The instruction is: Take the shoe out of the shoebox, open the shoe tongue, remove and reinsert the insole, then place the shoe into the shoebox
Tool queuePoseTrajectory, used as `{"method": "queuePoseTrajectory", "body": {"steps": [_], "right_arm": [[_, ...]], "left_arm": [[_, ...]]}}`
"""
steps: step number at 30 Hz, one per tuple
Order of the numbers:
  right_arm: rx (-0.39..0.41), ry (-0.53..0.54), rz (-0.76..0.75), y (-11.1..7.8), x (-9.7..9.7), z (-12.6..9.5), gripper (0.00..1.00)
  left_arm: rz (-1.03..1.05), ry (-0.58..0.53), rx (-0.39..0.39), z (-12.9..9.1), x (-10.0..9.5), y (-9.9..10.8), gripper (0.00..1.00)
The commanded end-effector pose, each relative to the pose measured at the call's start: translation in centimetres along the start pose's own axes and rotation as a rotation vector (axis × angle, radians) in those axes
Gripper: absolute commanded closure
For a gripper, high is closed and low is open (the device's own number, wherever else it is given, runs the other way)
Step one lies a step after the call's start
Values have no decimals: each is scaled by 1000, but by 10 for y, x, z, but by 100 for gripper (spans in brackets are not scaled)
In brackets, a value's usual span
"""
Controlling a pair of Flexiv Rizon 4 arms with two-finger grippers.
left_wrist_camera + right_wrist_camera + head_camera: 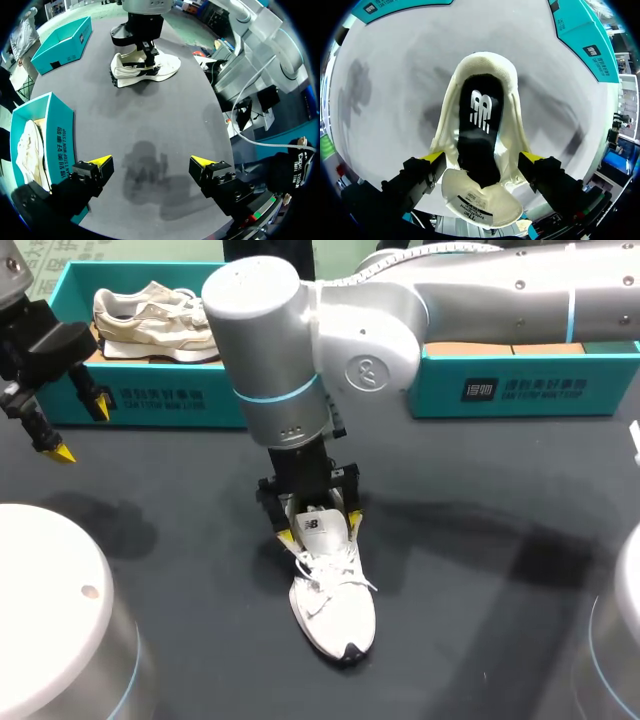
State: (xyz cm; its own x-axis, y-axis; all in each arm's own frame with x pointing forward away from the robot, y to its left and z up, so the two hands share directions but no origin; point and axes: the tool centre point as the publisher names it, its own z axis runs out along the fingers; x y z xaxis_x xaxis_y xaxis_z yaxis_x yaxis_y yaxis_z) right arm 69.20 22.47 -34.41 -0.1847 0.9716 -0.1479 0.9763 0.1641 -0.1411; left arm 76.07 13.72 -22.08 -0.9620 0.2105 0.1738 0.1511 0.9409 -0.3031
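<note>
The right wrist view looks straight down into the shoe (485,70). The black insole (477,135) with a white mark lies inside, and the tongue (480,200) is folded back, directly under the right gripper (482,157). The head view hides most of that opening behind the arm. It does show the white shoe (335,610) on its sole on the dark table (480,570), with its laced front and toe reaching out past the right gripper (320,528).

The right gripper's fingers stand wide apart, one yellow tip just beside each side of the shoe's opening. No squeeze on the sides shows.

The left wrist view shows the left gripper (152,162) clearly: fingers spread, nothing between them, bare table below. The shoe (150,67) is well ahead of it. A teal shoebox (62,140) is just beside one of its fingers, with a beige shoe (27,145) inside.
</note>
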Motion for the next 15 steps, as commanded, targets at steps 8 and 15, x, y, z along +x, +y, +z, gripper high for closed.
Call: {"method": "queuePoseTrajectory", "body": {"steps": [8, 15], "right_arm": [[-13, -6, 33, -22, -1, -2, 0], [-26, -21, 60, -30, -5, -7, 0]], "left_arm": [[0, -1, -3, 0, 1, 0, 0], [0, -1, -3, 0, 1, 0, 0]]}}
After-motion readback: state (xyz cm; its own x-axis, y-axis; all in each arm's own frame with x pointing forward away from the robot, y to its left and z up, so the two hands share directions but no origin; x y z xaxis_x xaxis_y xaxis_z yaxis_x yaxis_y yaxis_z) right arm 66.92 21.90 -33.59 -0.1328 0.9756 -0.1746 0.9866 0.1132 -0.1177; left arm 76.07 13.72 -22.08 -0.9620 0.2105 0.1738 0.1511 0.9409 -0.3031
